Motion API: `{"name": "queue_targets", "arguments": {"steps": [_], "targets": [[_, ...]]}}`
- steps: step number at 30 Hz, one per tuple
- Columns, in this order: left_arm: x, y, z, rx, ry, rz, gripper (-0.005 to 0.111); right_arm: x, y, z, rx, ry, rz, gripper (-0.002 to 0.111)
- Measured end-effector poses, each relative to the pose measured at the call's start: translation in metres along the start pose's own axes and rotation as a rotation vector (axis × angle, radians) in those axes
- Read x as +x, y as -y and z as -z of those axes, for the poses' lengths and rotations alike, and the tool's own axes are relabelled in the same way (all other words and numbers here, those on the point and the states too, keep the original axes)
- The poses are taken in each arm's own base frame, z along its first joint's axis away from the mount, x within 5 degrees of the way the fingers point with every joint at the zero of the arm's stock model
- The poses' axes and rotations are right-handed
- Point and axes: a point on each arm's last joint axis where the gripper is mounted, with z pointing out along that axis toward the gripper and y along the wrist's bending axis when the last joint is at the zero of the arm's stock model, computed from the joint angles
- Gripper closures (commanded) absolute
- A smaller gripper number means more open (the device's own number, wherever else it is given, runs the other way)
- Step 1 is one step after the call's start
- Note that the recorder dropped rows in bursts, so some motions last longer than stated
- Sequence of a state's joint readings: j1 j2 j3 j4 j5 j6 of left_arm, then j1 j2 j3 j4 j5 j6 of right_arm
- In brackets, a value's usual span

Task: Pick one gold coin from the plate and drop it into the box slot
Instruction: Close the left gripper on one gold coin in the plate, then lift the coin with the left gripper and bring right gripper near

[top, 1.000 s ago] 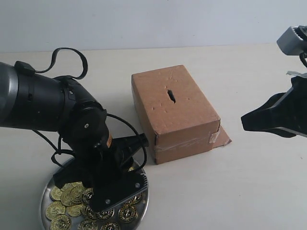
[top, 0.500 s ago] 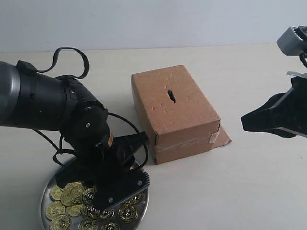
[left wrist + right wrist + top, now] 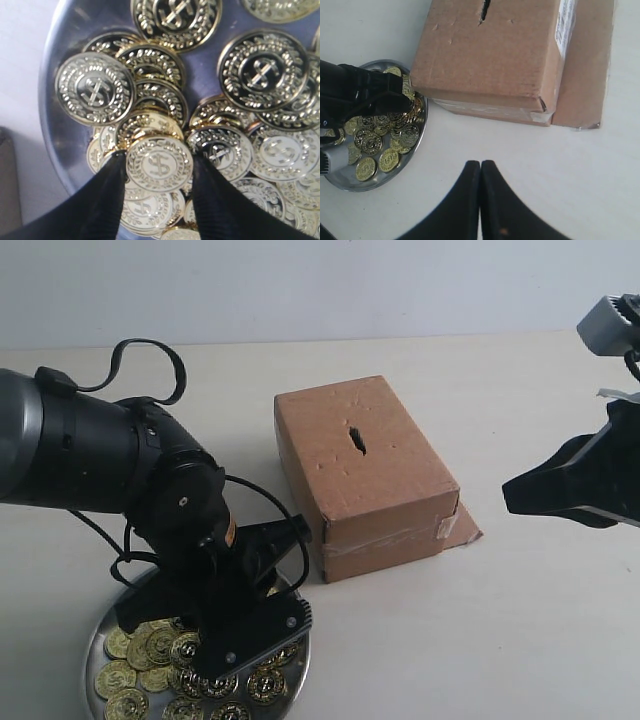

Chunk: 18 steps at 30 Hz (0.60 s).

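**Thin coin pinched rim to rim on the heap**

Left jaws down inside the round shiny silver metal plate (image 3: 67,150), narrowed to coin width. Apparently pinching one embossed gold coin (image 3: 159,164) at opposite points of its rim. Dollar-sign face turned up towards the wrist camera, propped at a tilt on the heap of loose gold coins (image 3: 140,675). No confirming this from the exterior view, with the contact hidden behind the arm's black body.

Judged for handling: small, light, rigid and glossy. Probably slippery against smooth black pads, and quick to twist or pop free under an off-centre squeeze. Best taken across the full width, rim to rim, as seems done here. No taking it by the faces, with no gap beneath for a pad. Worth lifting slowly, given overlapping neighbours touching it and liable to be dragged or flipped.

Plate at the near left of the pale desk (image 3: 520,620), just beside the brown rectangular cardboard box (image 3: 390,490). Short ragged dark slot (image 3: 356,440) cut in the box's top face, up and to the right of the plate in the exterior view. Narrow and roughly coin-long, so likely needing the coin turned edge-down and aligned lengthwise before release.

Right jaws pressed together on nothing, hanging over the desk well to the right of the box.
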<state>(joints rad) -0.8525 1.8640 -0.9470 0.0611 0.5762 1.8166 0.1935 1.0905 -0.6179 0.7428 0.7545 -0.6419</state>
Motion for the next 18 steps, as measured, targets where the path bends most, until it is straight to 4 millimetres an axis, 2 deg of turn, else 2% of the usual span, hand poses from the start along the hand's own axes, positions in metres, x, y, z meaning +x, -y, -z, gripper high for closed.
{"name": "queue_targets", "arguments": {"steps": [12, 18], "targets": [[0.001, -0.002, 0.004, -0.024, -0.006, 0.068, 0.072, -0.001, -0.001, 0.000, -0.014, 0.010, -0.018, 0.108], [0.002, -0.004, 0.033, -0.117, -0.023, 0.203, 0.072, -0.002, -0.003, 0.000, -0.037, 0.021, -0.042, 0.108]]}}
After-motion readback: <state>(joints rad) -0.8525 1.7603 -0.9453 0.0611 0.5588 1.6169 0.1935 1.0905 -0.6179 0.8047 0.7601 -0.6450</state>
